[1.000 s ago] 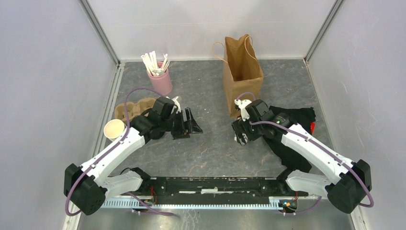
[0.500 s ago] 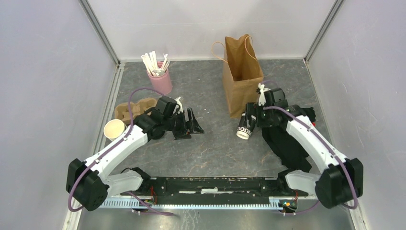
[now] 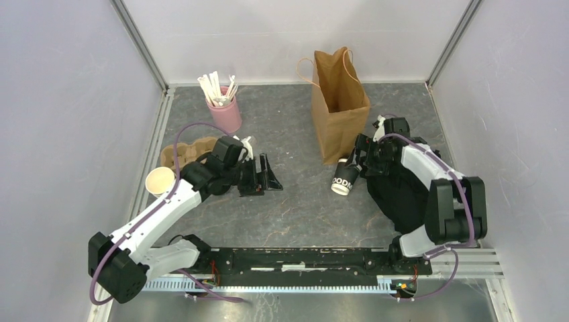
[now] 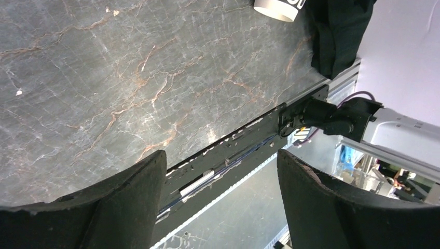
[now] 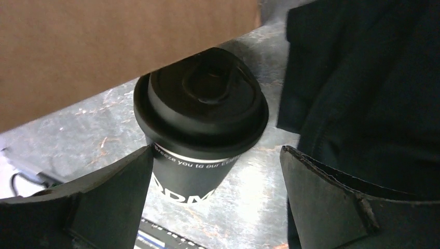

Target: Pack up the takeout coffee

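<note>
R end effector wide, empty | coffee cup tipped by paper bag | risk: you pinch lid, it may pop off

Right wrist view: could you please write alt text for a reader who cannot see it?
A dark paper cup with a black lid appears between the spread fingers of the open right tool. A brown paper bag fills the top left, and dark cloth lies on the right, over a grey marbled table.
</note>
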`<act>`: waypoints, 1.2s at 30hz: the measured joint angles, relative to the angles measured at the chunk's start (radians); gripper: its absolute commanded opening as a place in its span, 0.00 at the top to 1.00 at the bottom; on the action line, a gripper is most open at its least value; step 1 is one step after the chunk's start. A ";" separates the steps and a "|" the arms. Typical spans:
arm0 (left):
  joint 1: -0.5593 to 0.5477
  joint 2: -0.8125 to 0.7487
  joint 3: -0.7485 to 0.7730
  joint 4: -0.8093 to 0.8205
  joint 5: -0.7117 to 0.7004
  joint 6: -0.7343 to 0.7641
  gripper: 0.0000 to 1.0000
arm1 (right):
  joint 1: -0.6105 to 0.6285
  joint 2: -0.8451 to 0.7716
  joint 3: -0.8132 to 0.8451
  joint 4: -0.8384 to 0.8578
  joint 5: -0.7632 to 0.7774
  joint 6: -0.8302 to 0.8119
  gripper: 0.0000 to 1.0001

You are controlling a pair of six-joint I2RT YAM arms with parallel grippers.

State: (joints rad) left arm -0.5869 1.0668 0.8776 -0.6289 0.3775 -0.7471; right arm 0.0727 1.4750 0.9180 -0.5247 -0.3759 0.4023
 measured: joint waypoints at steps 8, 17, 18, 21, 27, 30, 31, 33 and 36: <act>0.000 0.031 0.038 -0.042 0.023 0.093 0.15 | -0.005 0.106 0.021 0.043 -0.088 -0.017 0.03; 0.000 0.037 0.045 -0.049 0.059 0.167 0.15 | -0.005 0.095 -0.047 0.153 -0.138 0.009 0.09; 0.000 0.039 0.045 -0.048 0.071 0.173 0.15 | -0.005 0.086 -0.067 0.172 -0.144 0.016 0.10; 0.000 0.049 0.045 -0.038 0.093 0.188 0.15 | -0.005 0.060 -0.116 0.207 -0.152 0.034 0.11; 0.000 0.082 0.045 0.003 0.127 0.188 0.15 | -0.005 -0.047 -0.195 0.238 -0.172 0.078 0.13; 0.000 0.092 0.045 0.046 0.157 0.184 0.14 | -0.005 -0.111 -0.217 0.255 -0.193 0.108 0.13; 0.000 0.094 0.045 0.067 0.167 0.181 0.14 | -0.005 -0.130 -0.223 0.262 -0.201 0.119 0.13; 0.000 0.100 0.045 0.112 0.190 0.164 0.12 | -0.001 -0.178 -0.240 0.282 -0.222 0.156 0.13; -0.001 0.114 0.047 0.195 0.225 0.120 0.09 | 0.016 -0.272 -0.272 0.327 -0.246 0.241 0.13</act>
State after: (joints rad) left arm -0.5877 1.1809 0.9249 -0.4339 0.6025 -0.6273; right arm 0.0887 1.2034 0.6456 -0.1974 -0.6220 0.6437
